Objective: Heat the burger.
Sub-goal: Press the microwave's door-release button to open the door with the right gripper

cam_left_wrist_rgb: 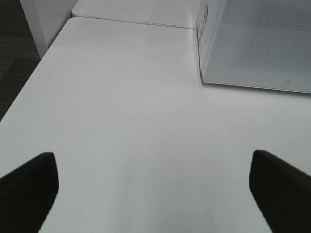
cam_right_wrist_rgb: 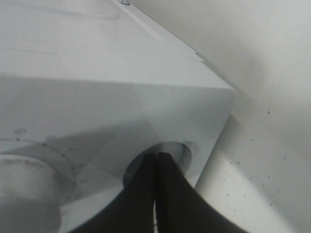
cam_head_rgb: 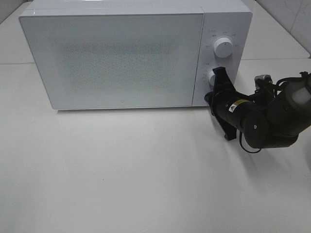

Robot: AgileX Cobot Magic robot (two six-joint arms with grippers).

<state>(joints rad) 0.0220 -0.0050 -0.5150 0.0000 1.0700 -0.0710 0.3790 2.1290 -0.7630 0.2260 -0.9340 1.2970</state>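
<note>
Searching all three views turns up no burger; it is not on the table (cam_head_rgb: 121,170), and whether it sits behind the closed frosted door (cam_head_rgb: 116,58) of the microwave (cam_head_rgb: 221,14) cannot be confirmed. Control panel: upper knob (cam_head_rgb: 224,47) untouched, lower knob (cam_head_rgb: 212,77) engaged by the right gripper (cam_head_rgb: 219,73). The right wrist view shows its two dark fingers (cam_right_wrist_rgb: 141,194) brought together to a thin seam, tips against the knob recess; they do not straddle the knob, and whether they have any purchase on it cannot be told. The left gripper (cam_left_wrist_rgb: 151,160) hangs over bare table beside the microwave's side, spread wide, holding nothing. Judgement: loading is not yet done and the step in hand is opening the door. The next move calls for a press on the lower knob to release the door, with the fingers closed in front of it and not around it, slippage is the risk, and a re-grip around the knob may be needed first.
</note>
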